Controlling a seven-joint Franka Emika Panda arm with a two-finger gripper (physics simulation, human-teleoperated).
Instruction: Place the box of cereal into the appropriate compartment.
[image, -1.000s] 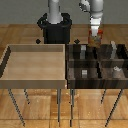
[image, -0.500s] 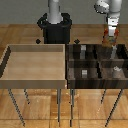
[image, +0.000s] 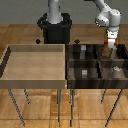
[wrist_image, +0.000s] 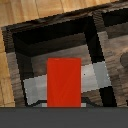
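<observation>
The box of cereal (image: 106, 50) is a small red-orange box held in my gripper (image: 108, 46), which is shut on it. It hangs over the back right compartment of the dark compartment organizer (image: 95, 62) at the exterior view's right, at about rim height. In the wrist view the box (wrist_image: 64, 82) shows as a plain red rectangle in the middle. Under it is a dark-walled compartment (wrist_image: 98, 40) with a light grey block (wrist_image: 97, 75) lying across its floor. My fingertips show at the bottom of the wrist view, on each side of the box.
A light wooden tray (image: 35, 46) takes up the exterior view's left, beside the organizer. Small grey blocks (image: 84, 72) (image: 116, 70) lie in other compartments. The robot's black base (image: 55, 27) stands behind. Both containers rest on thin-legged tables.
My gripper has moved toward the exterior view's right with the box and come down, from above the organizer's back middle to low over its back right compartment.
</observation>
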